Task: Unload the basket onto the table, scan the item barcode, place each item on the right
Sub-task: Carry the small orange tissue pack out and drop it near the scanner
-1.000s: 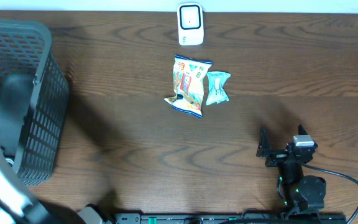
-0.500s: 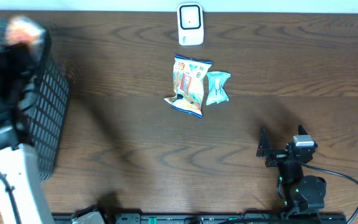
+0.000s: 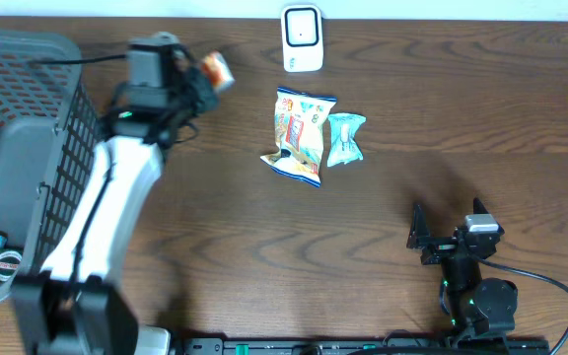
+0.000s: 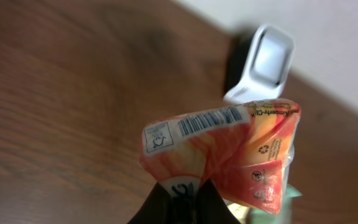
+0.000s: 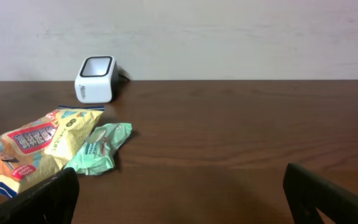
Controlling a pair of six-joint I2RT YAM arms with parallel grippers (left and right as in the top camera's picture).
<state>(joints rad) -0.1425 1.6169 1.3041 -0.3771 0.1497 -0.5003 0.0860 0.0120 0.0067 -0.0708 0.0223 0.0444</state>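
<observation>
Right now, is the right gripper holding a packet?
No, the right gripper stands wide open with nothing between its jaws.

overhead: straight down | left wrist: close, toward scanner (image 4: 263, 65) | right wrist: low, level (scanner shared)

We note an orange-and-pink crinkled plastic packet (image 4: 253, 149) low centre in the left wrist view; its white panel carries black barcode stripes. Overhead, top centre: white boxy plastic scanner (image 3: 302, 37) with a dark window. Centre: yellow-and-blue foil snack bag (image 3: 299, 136), mint-green small wrapper (image 3: 344, 138). Dark brown wood-grain table (image 3: 383, 217). Left edge: dark grey mesh basket (image 3: 67, 128).
</observation>
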